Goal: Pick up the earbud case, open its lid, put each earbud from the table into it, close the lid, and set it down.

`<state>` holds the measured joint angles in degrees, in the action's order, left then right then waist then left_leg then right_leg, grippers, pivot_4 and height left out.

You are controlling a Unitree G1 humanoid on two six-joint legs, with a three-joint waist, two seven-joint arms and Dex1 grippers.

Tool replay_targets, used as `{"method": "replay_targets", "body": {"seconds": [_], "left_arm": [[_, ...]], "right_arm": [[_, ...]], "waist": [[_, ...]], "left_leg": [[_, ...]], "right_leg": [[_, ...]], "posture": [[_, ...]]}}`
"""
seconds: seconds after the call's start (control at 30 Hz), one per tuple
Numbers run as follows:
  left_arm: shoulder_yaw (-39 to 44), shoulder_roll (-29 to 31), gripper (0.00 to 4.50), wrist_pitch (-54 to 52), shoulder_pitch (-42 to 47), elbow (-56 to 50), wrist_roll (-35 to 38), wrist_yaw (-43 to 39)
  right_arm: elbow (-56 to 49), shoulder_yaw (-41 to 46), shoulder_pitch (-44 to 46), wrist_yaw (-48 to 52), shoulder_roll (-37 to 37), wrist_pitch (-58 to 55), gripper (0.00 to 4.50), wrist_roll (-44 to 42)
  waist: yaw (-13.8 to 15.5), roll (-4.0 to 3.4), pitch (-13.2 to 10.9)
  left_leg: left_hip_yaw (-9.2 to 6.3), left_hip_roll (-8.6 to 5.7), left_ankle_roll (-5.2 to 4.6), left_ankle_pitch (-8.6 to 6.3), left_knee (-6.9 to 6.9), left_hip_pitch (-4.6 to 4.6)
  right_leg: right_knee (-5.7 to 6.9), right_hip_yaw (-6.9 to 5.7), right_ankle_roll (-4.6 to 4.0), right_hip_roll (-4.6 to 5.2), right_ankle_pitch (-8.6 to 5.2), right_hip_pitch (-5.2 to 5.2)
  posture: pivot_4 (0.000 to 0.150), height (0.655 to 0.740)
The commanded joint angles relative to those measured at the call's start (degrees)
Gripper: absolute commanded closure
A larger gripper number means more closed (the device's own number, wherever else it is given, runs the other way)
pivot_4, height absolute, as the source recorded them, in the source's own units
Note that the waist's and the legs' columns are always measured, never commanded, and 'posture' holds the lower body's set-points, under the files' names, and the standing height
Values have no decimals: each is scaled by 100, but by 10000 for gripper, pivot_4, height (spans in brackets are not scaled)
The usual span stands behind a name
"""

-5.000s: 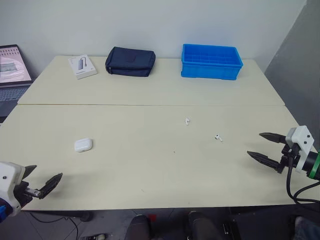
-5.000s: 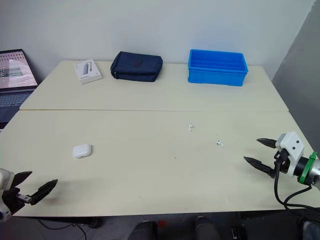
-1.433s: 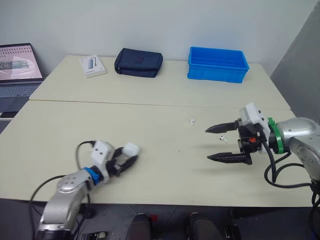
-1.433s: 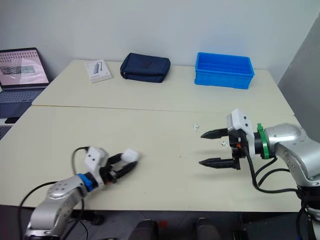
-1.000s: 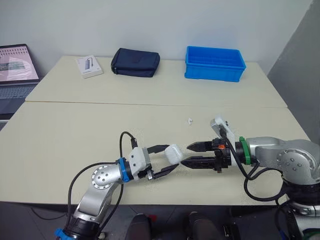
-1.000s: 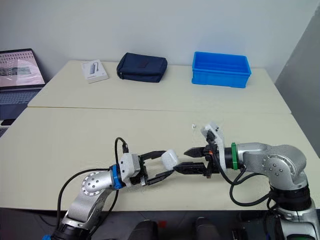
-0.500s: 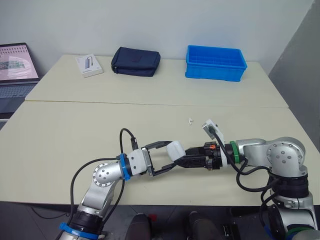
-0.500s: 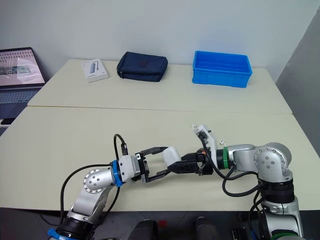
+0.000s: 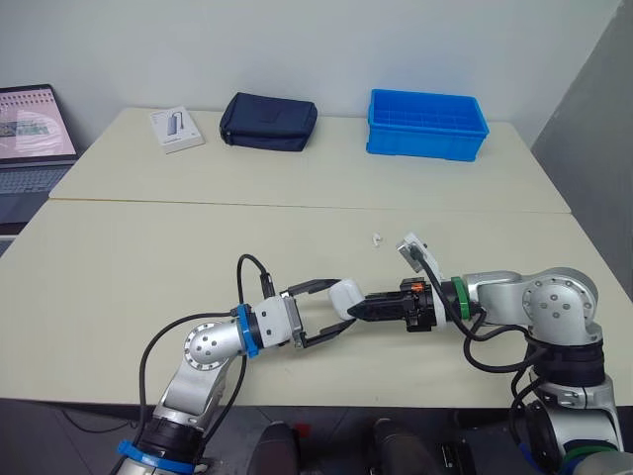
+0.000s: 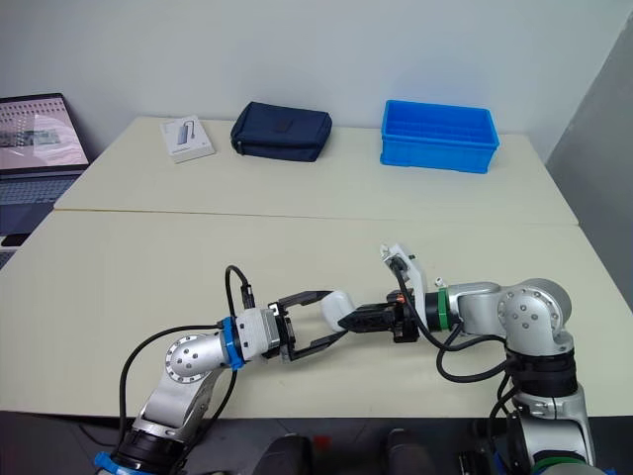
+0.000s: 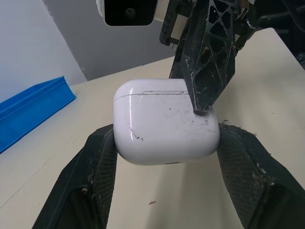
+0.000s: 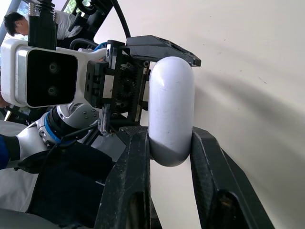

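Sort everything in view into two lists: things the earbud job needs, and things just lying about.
Needed for the job: earbud case, pinched by both the left gripper and the right gripper; one loose earbud.

Just lying about: laptop, white box, dark blue pouch, blue bin.

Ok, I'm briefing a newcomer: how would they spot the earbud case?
On the near table, front middle, the left gripper and right gripper meet. The earbud case is the rounded white box pinched between their black fingers, far bigger than the tiny earbud beyond.
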<state>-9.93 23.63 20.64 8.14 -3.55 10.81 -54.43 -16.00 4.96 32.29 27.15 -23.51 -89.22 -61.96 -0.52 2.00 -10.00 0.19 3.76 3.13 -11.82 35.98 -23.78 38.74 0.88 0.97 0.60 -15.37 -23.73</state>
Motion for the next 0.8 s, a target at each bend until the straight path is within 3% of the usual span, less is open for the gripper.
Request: {"method": "replay_targets", "body": {"seconds": [0.03, 0.2, 0.27, 0.4, 0.57, 0.7, 0.8], "left_arm": [[-61, -47, 17302, 36, 92, -90, 56, 59], [-56, 17, 17314, -299, 23, -182, 296, -64], [-54, 212, 10009, -753, 1, -210, 320, -168], [-168, 870, 0, -2394, 137, -362, 429, -471], [-213, 1373, 0, -4737, 653, -978, 996, -582], [-382, 1402, 0, -5511, 1219, -1386, 1063, -523], [-611, 1331, 0, -5566, 1499, -1533, 860, -454]], "right_arm": [[-38, 40, 113, 1, 82, 20, 37756, -68], [-41, -30, 186, 89, -2, 74, 37756, -30], [-5, -13, 268, 107, -55, 85, 37756, -3], [-66, -260, 463, 327, -458, 369, 37756, 280], [-621, -1641, 562, 1403, -1920, 1695, 37756, 1500], [-883, -2823, 693, 2233, -2895, 3185, 37756, 2978], [-858, -2971, 694, 2535, -2942, 3553, 37756, 3260]], "waist": [[-1, 0, 0], [-7, 0, 0], [-16, 0, 0], [-65, -4, -3], [-71, -10, -15], [-103, -11, -19], [-116, -11, -19]], "left_leg": [[0, 0, 0, 0, 0, 0], [0, 1, 0, 0, 0, 0], [0, 1, 0, 0, 0, -1], [-2, 3, 0, 0, 0, -2], [-3, -1, 0, 0, 0, -23], [-2, -1, -1, -1, -5, -28], [-5, 0, -2, -1, -6, -27]], "right_leg": [[0, 0, 0, 0, 0, 0], [1, 0, 0, -1, 0, -1], [1, 0, 0, 0, 0, -2], [9, 0, -1, -5, 0, -10], [5, -1, -1, 0, -2, -30], [-3, 2, 1, -5, -3, -37], [-5, 4, 1, -12, -4, -37]], "posture": [[1500, 7400], [1500, 7400], [1500, 7400], [1500, 7400], [1500, 7400], [1500, 7400], [1500, 7400]]}}
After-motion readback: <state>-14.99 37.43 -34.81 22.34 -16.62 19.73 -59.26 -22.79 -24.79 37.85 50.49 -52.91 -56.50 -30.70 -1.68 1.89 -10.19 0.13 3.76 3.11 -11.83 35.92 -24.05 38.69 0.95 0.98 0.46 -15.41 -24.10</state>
